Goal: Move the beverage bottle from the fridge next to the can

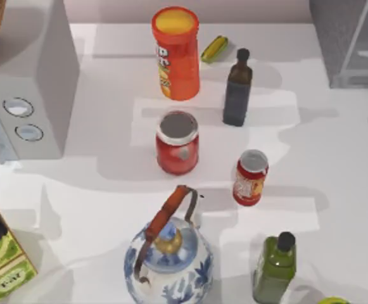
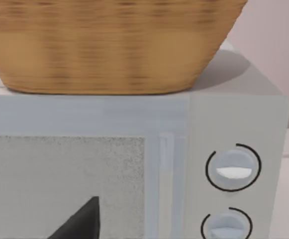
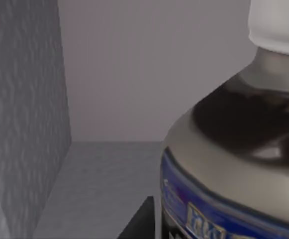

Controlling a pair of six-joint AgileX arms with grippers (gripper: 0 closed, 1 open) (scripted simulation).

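**Ana:** Beverage bottle is where, exactly?

**Ben:** Inside the fridge, the grey cabinet at the upper right of the top view. The right wrist view sits very close to it: white cap at the upper right of that frame, dark liquid under the shoulder, blue label at the lower right. Grey textured wall runs down the left of that frame, a flat grey floor below.

**Ana:** So the right arm is reaching in?

**Ben:** I judge so, since its camera looks past the cabinet wall at the bottle. A dark wedge at the bottom of that frame may be a fingertip, but I cannot tell whether the fingers are spread or pinching.

**Ana:** And the left arm?

**Ben:** Parked facing the white box with two knobs, a wicker basket on top. A dark tip shows low in its view; fingers, again, I cannot tell.

**Ana:** Where must the bottle go?

**Ben:** Beside the can, right of centre in the top view. Open table lies to its right. The dark brown bottle stands above it, the green bottle below, the red jar to its left.

**Ana:** Risks?

**Ben:** Clipping the fridge's door edge on the way out, I'd guess, then those two bottles.
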